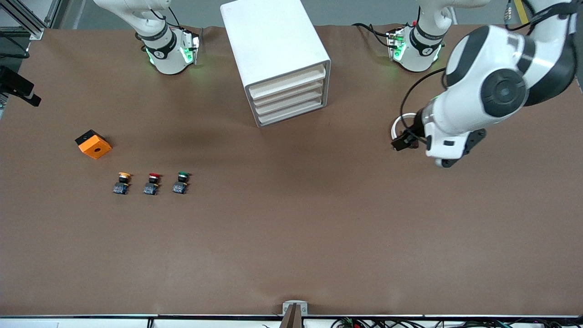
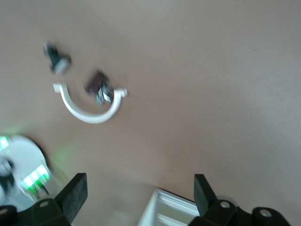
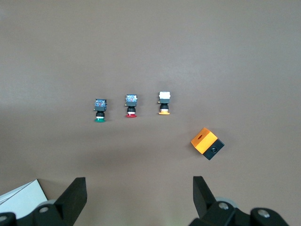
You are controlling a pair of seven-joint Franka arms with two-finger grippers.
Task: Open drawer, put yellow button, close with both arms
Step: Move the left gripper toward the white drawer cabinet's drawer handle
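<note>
Brown table, evenly lit

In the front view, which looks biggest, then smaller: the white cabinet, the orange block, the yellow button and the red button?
1. White rounded boxy cabinet, by far the largest.
2. Orange block with a hole.
3. Yellow-capped pushbutton and red-capped pushbutton: they look alike in size, so no ranking between them.

Right claw open over table, 3 btns in row: green, red, yellow button, orange block nearby
</note>
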